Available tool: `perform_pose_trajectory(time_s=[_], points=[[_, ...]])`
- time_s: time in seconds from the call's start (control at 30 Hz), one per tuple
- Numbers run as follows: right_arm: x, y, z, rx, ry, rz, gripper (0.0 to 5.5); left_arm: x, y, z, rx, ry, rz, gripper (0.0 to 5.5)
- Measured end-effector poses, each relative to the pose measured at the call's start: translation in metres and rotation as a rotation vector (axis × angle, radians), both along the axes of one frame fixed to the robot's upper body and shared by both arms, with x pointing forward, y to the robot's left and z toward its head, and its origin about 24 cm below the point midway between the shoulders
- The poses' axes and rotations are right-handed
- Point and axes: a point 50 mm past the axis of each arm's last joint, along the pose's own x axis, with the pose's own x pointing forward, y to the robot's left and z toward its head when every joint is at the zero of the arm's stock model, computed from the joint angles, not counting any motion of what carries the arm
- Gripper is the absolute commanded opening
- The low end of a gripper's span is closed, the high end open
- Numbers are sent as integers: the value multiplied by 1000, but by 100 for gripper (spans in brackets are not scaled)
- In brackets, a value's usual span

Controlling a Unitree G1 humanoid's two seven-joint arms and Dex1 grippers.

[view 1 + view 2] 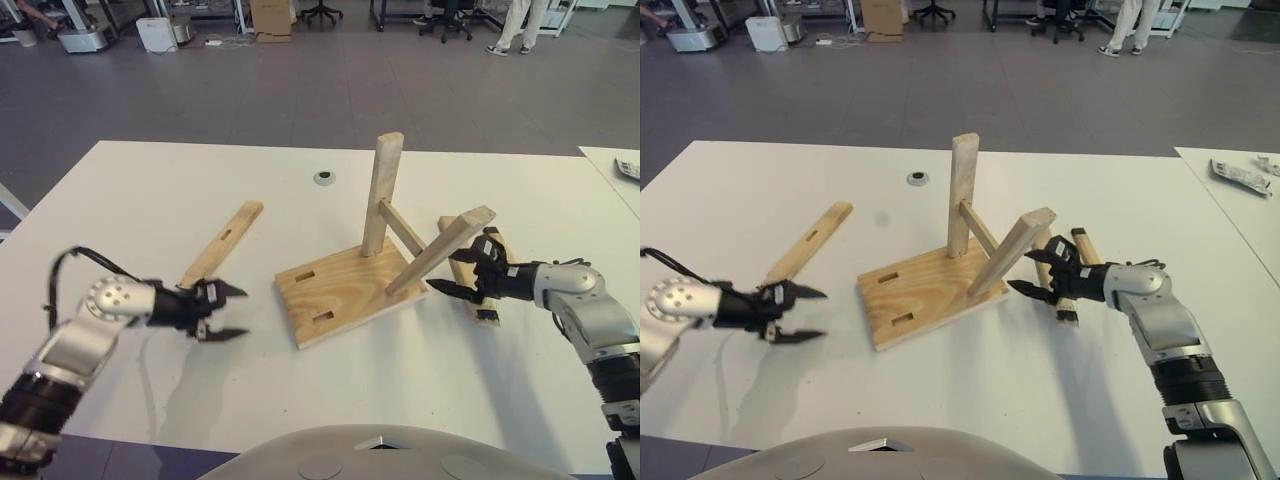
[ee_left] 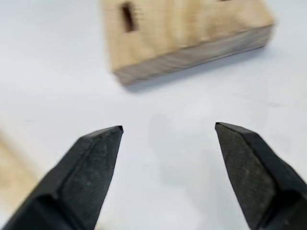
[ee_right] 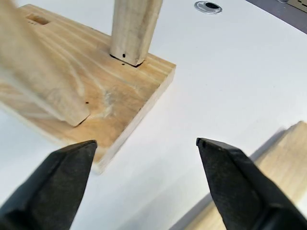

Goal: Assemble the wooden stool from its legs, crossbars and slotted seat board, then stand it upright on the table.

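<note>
Lying flat on the table (image 1: 150, 190), the board (image 1: 340, 290) holds two legs. One leg (image 1: 382, 195) stands upright in a far slot. The other leg (image 1: 440, 250) leans out to the right with its foot on the board; you cannot tell whether it sits fully in its slot. A crossbar (image 1: 403, 228) runs between them. Two near slots (image 1: 322, 318) are open, with nothing in them. A loose leg (image 1: 222, 243) lies left of the board, and two more sticks (image 1: 1084, 247) lie to its right.

Your left arm reaches in low from the left, its claw (image 2: 168, 126) slanting down above the table between the loose leg and the board's near corner, spread wide and holding nothing. Your right arm comes in from the right with the elbow bent. Its claw (image 3: 146, 142) is also wide open and empty, just beside the leaning leg and over the sticks.
</note>
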Motion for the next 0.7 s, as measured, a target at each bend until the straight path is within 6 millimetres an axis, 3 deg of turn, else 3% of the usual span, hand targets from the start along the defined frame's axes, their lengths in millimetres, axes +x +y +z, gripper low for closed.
perform_pose_trajectory(time_s=[0.03, 0.1, 0.17, 0.27, 0.43, 0.5, 0.6, 0.7], points=[[-7, 0, -2, 0, 28, 17, 389, 12, 5, 4, 24, -46, 23, 354], [-15, 4, -2, 6, 60, 47, 389, 30, 6, -7, 80, -92, 24, 354], [-19, 10, -6, -12, 76, 65, 389, 37, -1, -29, 109, -91, -3, 354], [-22, 16, -22, -98, 91, 20, 389, 56, -20, -37, 87, -203, -51, 354], [1, 49, -40, -47, -62, -173, 389, 58, -42, -55, -29, -256, -114, 354], [14, 53, -41, -55, -108, -234, 389, 52, -51, -58, -102, -249, -144, 354], [32, 54, -39, -82, -159, -276, 389, 13, -58, -66, -264, -224, -169, 354], [37, 57, -42, -72, -170, -319, 389, -31, -60, -69, -328, -151, -175, 354]])
